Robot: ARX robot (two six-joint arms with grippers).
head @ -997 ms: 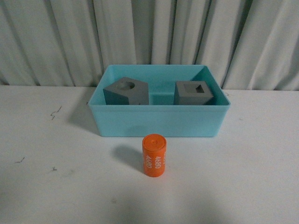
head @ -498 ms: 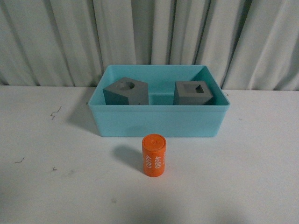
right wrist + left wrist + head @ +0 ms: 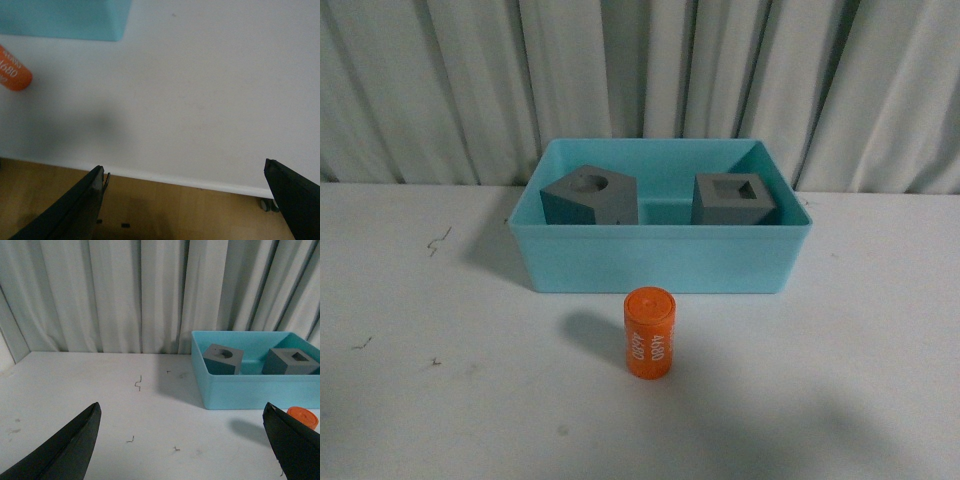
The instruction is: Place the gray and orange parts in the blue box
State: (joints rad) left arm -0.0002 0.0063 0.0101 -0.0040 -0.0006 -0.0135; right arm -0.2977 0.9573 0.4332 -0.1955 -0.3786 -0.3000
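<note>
The blue box (image 3: 660, 262) stands at the back middle of the white table. Inside it sit two gray cubes: one with a round recess (image 3: 590, 197) on the left, one with a square recess (image 3: 733, 199) on the right. The orange cylinder (image 3: 650, 333) printed "4680" stands upright on the table just in front of the box. My left gripper (image 3: 185, 440) is open over bare table left of the box (image 3: 250, 387), with the cylinder's top (image 3: 302, 416) by its one finger. My right gripper (image 3: 185, 200) is open above the table's front edge, away from the cylinder (image 3: 12, 72).
Grey-white curtains (image 3: 640, 80) hang behind the table. The table's front edge (image 3: 200, 181) drops to a wooden floor (image 3: 175, 215). Small dark marks (image 3: 138, 384) dot the table surface on the left.
</note>
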